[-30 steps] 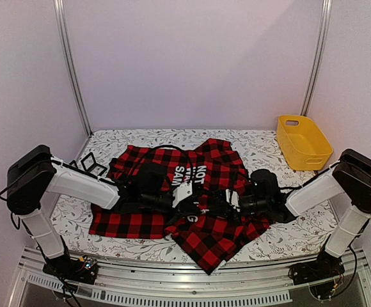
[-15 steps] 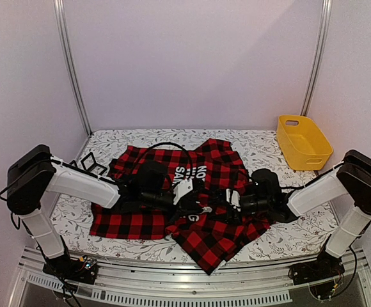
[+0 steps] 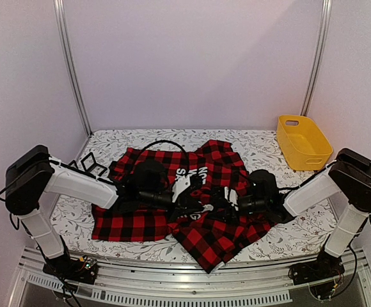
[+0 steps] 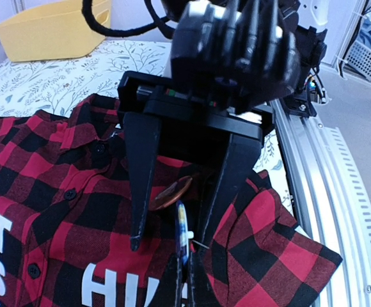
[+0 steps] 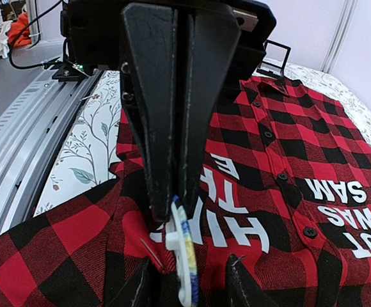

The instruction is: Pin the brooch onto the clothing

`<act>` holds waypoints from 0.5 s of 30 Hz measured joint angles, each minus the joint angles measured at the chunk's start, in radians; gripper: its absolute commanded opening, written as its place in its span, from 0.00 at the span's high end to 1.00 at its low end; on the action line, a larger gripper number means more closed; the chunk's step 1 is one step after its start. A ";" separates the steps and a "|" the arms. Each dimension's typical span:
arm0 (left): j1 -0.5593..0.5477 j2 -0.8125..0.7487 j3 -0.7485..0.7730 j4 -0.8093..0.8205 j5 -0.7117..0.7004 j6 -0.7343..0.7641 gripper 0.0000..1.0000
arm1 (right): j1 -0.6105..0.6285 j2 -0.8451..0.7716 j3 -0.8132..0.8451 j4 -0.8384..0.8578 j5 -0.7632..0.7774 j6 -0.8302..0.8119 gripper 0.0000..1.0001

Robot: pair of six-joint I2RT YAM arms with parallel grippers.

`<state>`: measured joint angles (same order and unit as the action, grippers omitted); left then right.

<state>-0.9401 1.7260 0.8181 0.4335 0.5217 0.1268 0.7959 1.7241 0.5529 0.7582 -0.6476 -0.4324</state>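
- Left jaws and right jaws have drawn closer together over the shirt since a second ago.
- I see my left jaws clenched on the brooch, which sits edge-on at their tips.
- My right jaws stand parted, one finger on either side of the brooch.
- Beneath both, the shirt lies rumpled on the tabletop.

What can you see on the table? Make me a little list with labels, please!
clothing: red-and-black checked shirt with white letters, lying on the table
brooch: small, white and blue, held just above the shirt
left gripper: shut on the brooch
right gripper: open, one finger on each side of the brooch
basket: yellow, at the far right of the table
pinned yet: no
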 measured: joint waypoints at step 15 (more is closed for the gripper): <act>0.008 -0.011 -0.012 0.018 0.006 -0.008 1.00 | -0.008 -0.006 0.000 0.027 -0.055 0.061 0.57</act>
<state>-0.9321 1.7149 0.8062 0.4515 0.5274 0.1188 0.7879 1.7176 0.5526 0.7853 -0.7029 -0.3710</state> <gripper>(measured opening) 0.006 0.423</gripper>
